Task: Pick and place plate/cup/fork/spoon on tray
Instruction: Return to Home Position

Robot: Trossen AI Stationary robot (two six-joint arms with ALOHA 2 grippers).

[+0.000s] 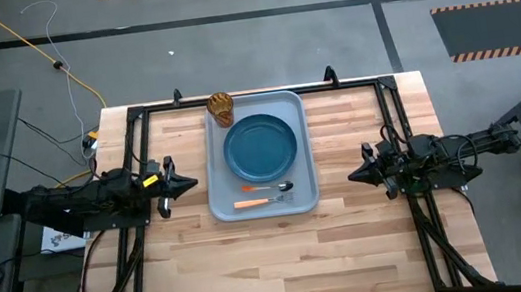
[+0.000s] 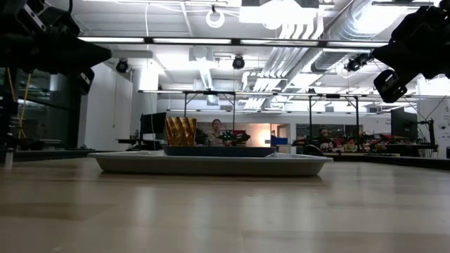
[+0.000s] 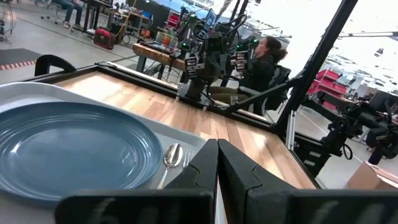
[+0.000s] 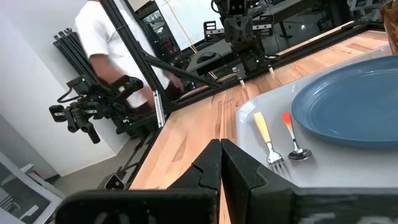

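My left gripper (image 1: 188, 184) hangs over the table (image 1: 286, 264) just left of the tray (image 1: 305, 201), and my right gripper (image 1: 355, 175) hangs well to the tray's right. Both point inward at the tray. In each wrist view my two dark fingers press together with nothing between them.

The plate (image 1: 261, 146) lies in the middle of the tray, with the cup (image 1: 221, 109) upright at the far left corner, touching or nearly touching the plate's rim; I cannot tell which. The spoon (image 1: 268, 186) lies just on the near side of the plate. The fork (image 1: 263, 201) lies beside the spoon, along the near rim.

From table height the tray's rim hides both fork and spoon, and only the plate's edge and the cup rise above it. My arms are cut off at the top corners there. My left wrist view shows the spoon's bowl and the fork's tines, but my own fingers (image 3: 205, 168) cover the rest of the fork. My right wrist view catches only a sliver of the cup at its edge.

A yellow patch (image 1: 149, 181) sits on my left arm, too small to read. A person (image 4: 102, 31) beyond the table is blurred.
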